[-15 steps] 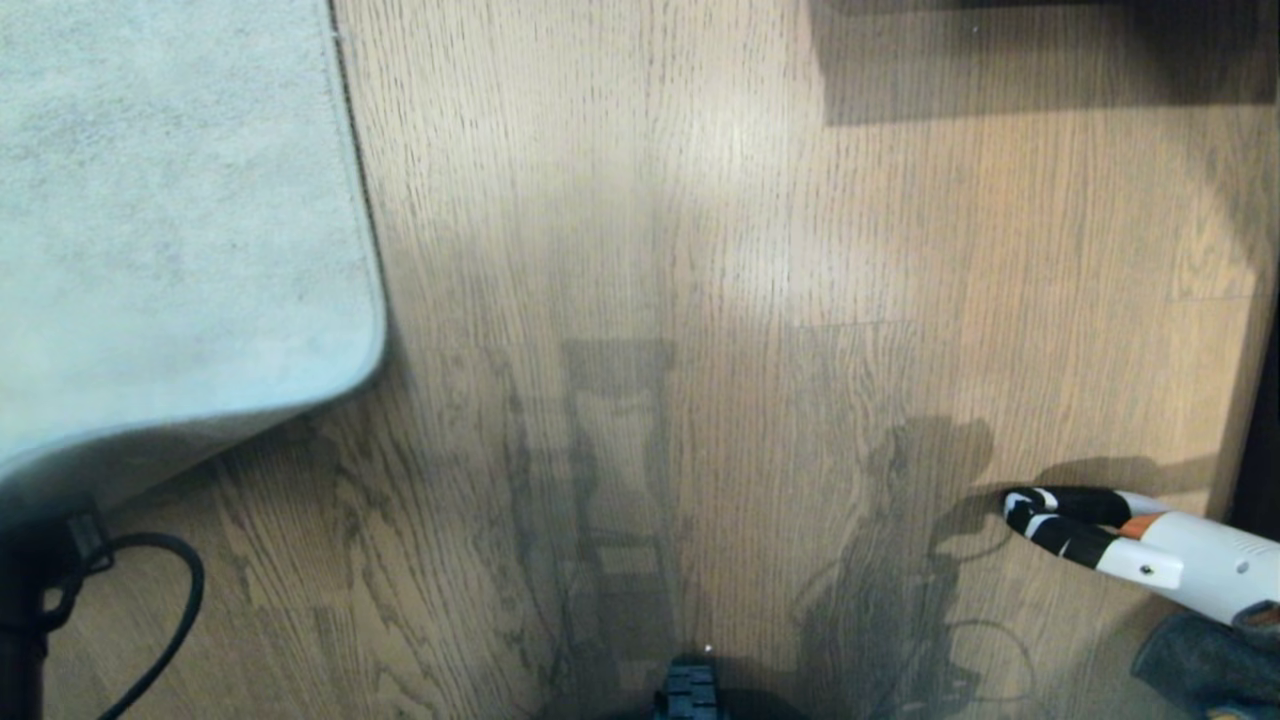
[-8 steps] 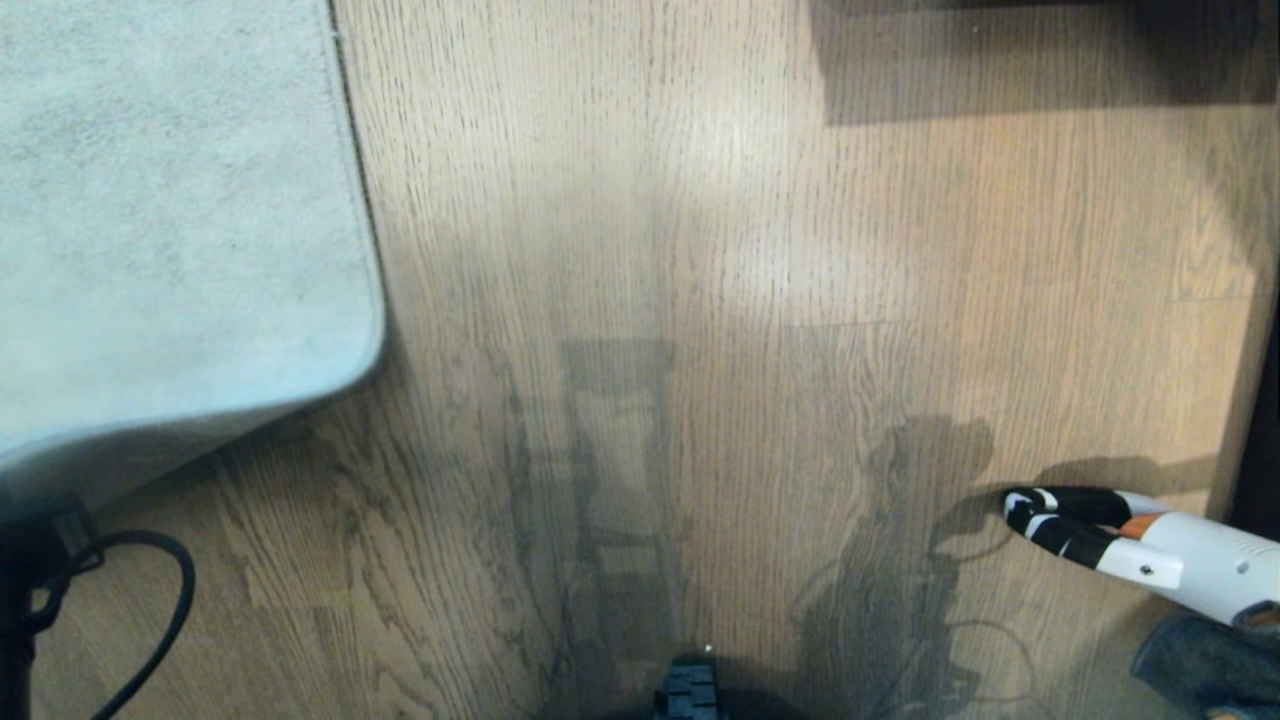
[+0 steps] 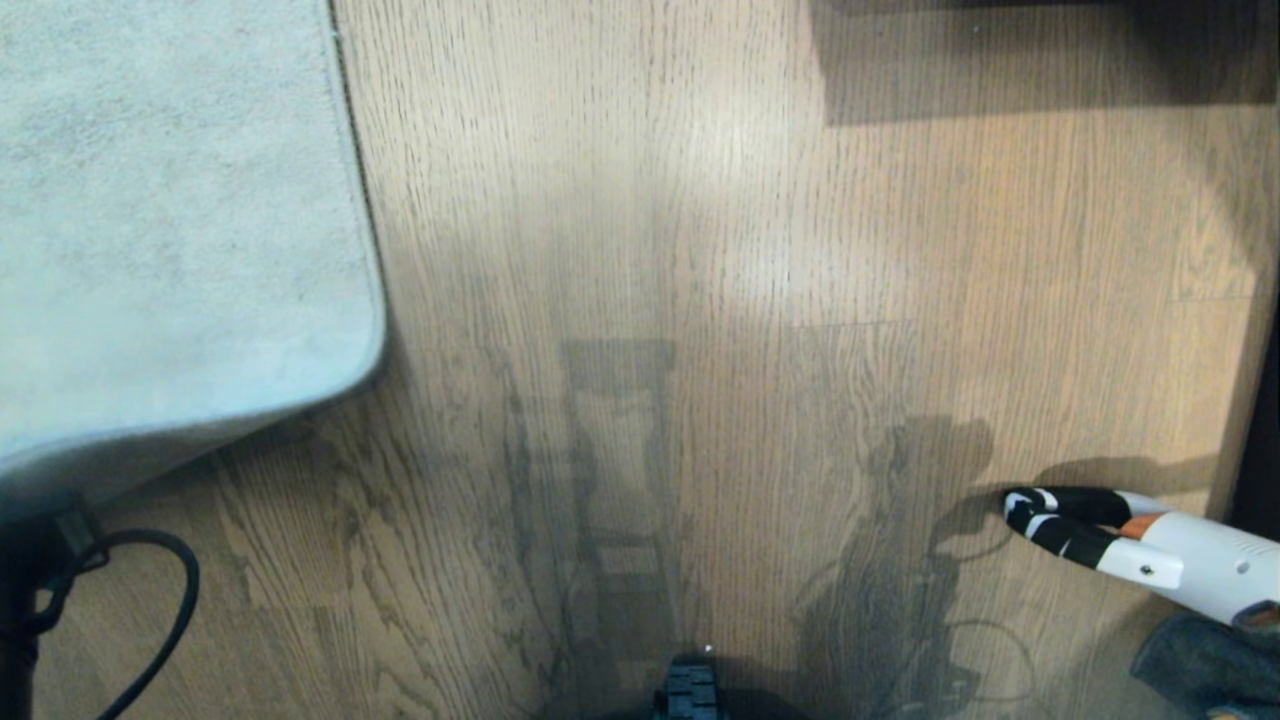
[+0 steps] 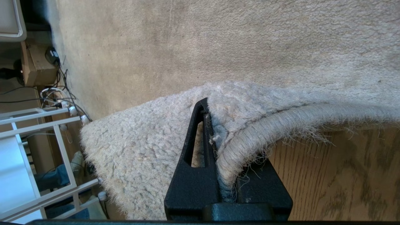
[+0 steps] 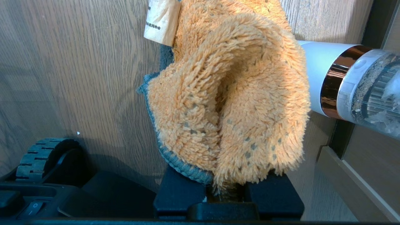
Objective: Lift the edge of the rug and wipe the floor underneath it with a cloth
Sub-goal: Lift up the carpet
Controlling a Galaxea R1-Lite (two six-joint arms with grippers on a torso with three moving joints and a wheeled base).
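Note:
The pale grey rug [image 3: 170, 220] lies at the left on the wood-grain floor [image 3: 700, 250]. Its near corner is raised off the planks, and the rug edge [image 3: 250, 415] casts a shadow under it. In the left wrist view my left gripper [image 4: 218, 140] is shut on the corded rug edge [image 4: 281, 118]; one black finger [image 4: 195, 156] lies on the pile and the other is hidden beneath. My right gripper [image 5: 229, 190] is shut on the orange cloth [image 5: 231, 103], which has grey trim and a white tag. A grey bit of the cloth [image 3: 1200, 665] shows at the head view's lower right.
A white handheld vacuum [image 3: 1150, 555] with a black nozzle lies on the floor just beside the cloth. A black cable [image 3: 160, 600] loops at the lower left. My base [image 3: 690, 695] sits at the bottom middle. A dark frame [image 3: 1262, 430] runs along the right.
The black cable at the lower left has shifted slightly. The raised rug corner, the vacuum and the cloth stay where they were.

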